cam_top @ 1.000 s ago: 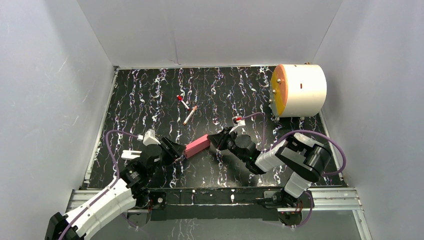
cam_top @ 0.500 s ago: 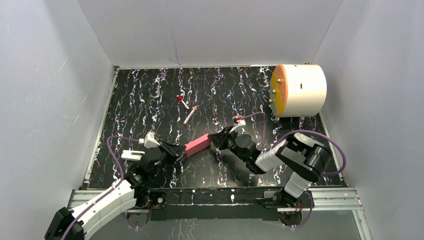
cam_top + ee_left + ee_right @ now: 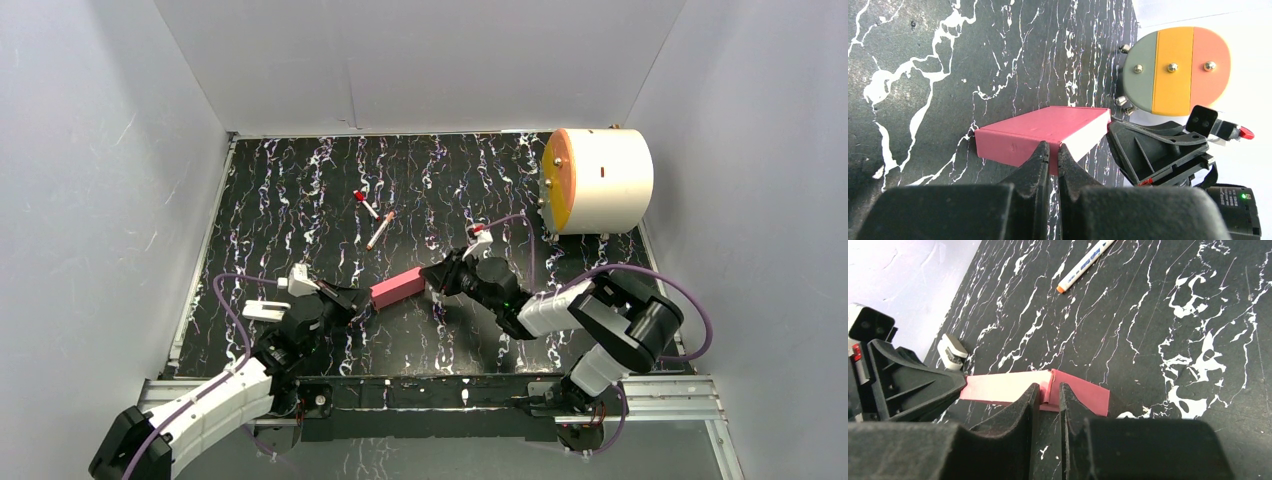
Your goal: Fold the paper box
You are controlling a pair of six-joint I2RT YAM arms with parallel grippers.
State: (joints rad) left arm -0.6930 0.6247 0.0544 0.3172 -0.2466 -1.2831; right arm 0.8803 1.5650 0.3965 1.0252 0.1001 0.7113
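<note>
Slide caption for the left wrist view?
Left gripper, jaws shut, at near edge of pink paper box; right gripper at its far end; black marbled table.

Paper box (image 3: 395,288) lies between left gripper (image 3: 362,302) and right gripper (image 3: 432,277). Pens (image 3: 380,230) ahead of right gripper; cylinder (image 3: 598,180) behind it.

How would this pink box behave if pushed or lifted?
The box looks like thin folded card, so probably light and easily dented. Its flat faces suggest it would slide, not roll. A seam shows near one end, so a flap may spring open.
</note>
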